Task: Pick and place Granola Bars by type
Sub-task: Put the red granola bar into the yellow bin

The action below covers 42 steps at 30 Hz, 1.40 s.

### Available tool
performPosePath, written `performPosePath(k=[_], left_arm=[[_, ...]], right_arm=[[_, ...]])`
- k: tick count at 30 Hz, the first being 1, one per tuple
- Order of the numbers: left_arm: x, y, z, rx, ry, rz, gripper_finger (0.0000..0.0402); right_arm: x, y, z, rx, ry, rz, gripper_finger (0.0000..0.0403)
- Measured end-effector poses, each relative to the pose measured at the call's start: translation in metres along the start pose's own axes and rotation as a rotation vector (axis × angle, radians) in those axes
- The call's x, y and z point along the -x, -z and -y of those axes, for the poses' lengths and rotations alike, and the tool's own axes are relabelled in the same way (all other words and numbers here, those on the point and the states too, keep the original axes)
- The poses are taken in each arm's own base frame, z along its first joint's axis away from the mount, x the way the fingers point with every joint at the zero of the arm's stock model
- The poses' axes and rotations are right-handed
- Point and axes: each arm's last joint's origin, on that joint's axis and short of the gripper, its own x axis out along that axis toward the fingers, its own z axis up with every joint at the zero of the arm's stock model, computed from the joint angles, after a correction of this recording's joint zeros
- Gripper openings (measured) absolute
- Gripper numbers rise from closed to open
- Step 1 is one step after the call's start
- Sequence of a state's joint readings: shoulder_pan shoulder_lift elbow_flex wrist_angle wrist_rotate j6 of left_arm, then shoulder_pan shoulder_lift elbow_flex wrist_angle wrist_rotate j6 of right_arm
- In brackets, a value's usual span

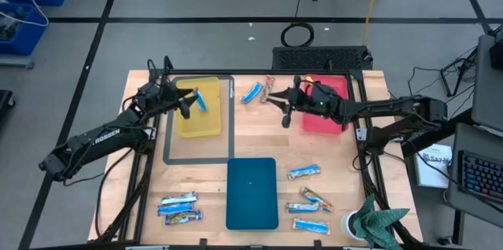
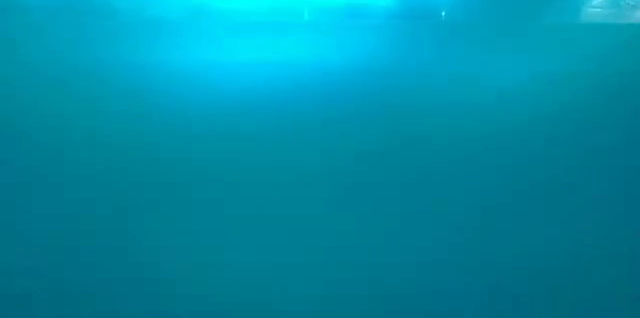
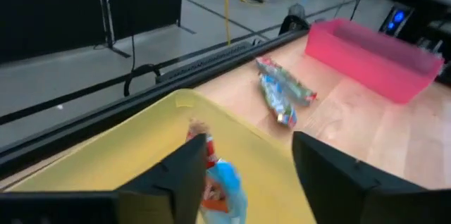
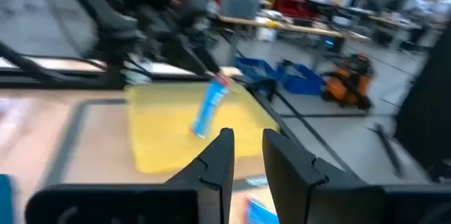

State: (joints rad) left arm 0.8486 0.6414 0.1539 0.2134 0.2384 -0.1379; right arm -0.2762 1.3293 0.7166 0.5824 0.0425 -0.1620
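**Blue Bar Over the Yellow Tray — Release Low and Clean**

Left gripper (image 1: 189, 102) poised over the yellow tray (image 1: 206, 126), jaws opening to release a blue-and-white bar (image 1: 201, 97) dangling from one end — seen from the right wrist hanging tilted above the tray floor (image 4: 211, 108). Best let go with the free end close to the tray, so no bounce over the rim. Worth keeping the drop toward the tray's middle, away from the walls.

Right gripper (image 1: 285, 108) hovering between the red tray (image 1: 330, 116) and a pair of bars (image 1: 259, 91) lying at the far edge of the surface; jaws narrowly parted, nothing between them. Sensible to hold that arm clear of the left arm's drop.

Remaining granola bars spread on the near side: a cluster (image 1: 179, 207) left of the blue tray (image 1: 251, 193), several more (image 1: 309, 197) to its right. Low view blocked by a blue wall.
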Motion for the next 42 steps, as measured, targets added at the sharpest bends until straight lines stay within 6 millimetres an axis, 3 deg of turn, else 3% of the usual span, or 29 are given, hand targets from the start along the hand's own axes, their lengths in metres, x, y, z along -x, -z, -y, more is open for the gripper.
performPosePath(k=[6,10,13,18,21,26,29,33,42], left_arm=[[0.001,-0.011,0.004,0.030,0.087,0.098,0.0280],[0.002,-0.023,0.009,0.036,0.184,0.119,0.0313],[0.002,-0.028,0.013,0.042,0.229,0.131,0.0331],[0.002,-0.031,0.018,0.010,0.249,0.155,0.0339],[0.001,-0.030,0.020,0.000,0.242,0.157,0.0340],[0.001,-0.030,0.023,-0.011,0.254,0.156,0.0340],[0.001,-0.030,0.025,-0.033,0.262,0.156,0.0340],[0.001,-0.029,0.027,-0.051,0.272,0.156,0.0340],[0.001,-0.028,0.030,-0.089,0.292,0.154,0.0340]], right_arm=[[0.000,0.010,0.014,-0.018,0.123,-0.111,0.0070],[-0.009,0.006,0.038,-0.156,0.143,-0.330,0.0070],[-0.025,-0.005,0.057,-0.186,0.141,-0.479,0.0070],[-0.069,-0.017,0.080,-0.177,0.134,-0.685,0.0070],[-0.098,0.001,0.087,-0.150,0.106,-0.863,0.0070],[-0.130,0.034,0.105,-0.202,0.133,-0.994,0.0071],[-0.137,0.051,0.116,-0.235,0.155,-1.040,0.0076],[-0.143,0.058,0.125,-0.325,0.174,-1.040,0.0097],[-0.142,0.066,0.122,-0.496,0.149,-1.084,0.0207]])
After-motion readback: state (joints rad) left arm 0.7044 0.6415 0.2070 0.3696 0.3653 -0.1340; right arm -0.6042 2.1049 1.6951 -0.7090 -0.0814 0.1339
